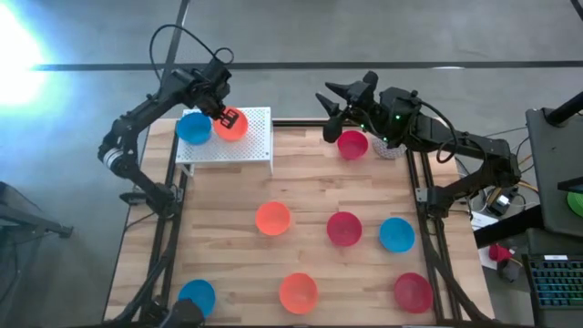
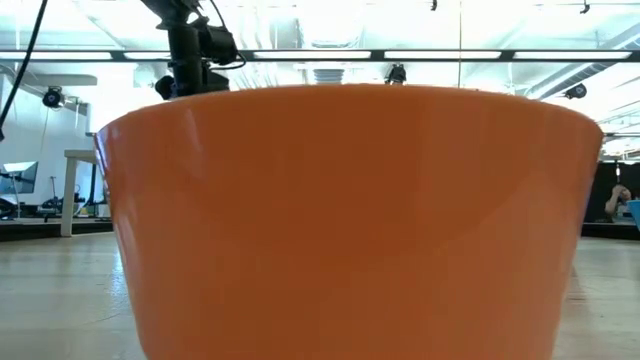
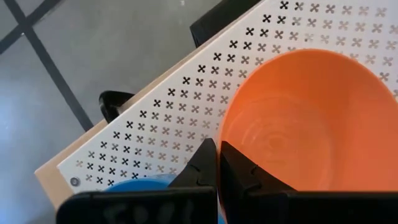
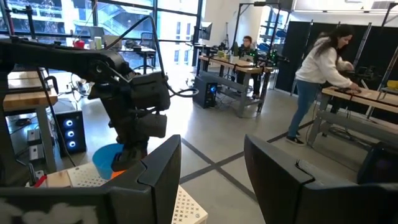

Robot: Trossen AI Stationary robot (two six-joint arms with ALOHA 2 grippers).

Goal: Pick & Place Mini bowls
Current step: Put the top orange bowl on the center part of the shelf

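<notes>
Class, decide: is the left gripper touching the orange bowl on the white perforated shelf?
Touching. In the left wrist view the left gripper has its shut fingers pinched on the rim of the orange bowl.

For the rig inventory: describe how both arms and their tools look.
Both arms are dark, jointed and slim, with black cables looping along them. The left tool has two black blocky fingers. The right tool has broad dark fingers; small green lights glow on its wrist.
</notes>
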